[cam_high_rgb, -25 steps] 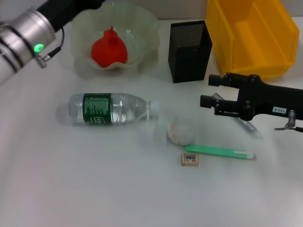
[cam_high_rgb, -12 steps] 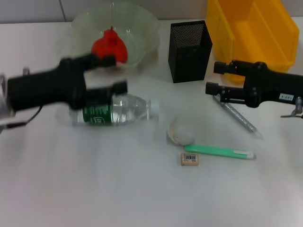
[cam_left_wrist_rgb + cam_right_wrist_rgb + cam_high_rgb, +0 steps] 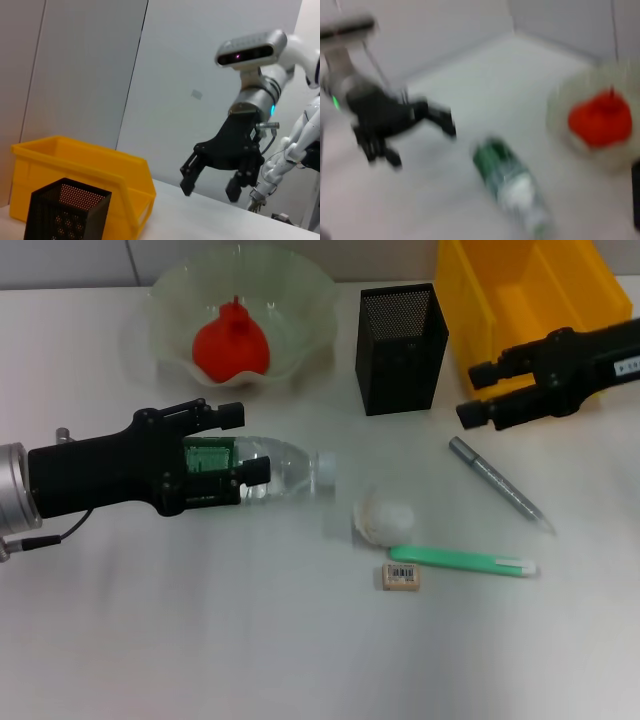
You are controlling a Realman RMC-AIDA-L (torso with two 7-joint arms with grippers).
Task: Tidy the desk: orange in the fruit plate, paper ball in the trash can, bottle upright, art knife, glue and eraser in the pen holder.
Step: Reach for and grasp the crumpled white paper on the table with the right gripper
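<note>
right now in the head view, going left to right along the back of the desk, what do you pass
fruit plate holding the orange → pen holder → trash can, with the right claw in front of it

Orange (image 3: 231, 345) in fruit plate (image 3: 300, 300), left of pen holder (image 3: 400, 348).

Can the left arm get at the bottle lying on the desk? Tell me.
Probably yes. The left gripper is already over the bottle, jaws open to either side of its green label, and nothing lies between them.
</note>
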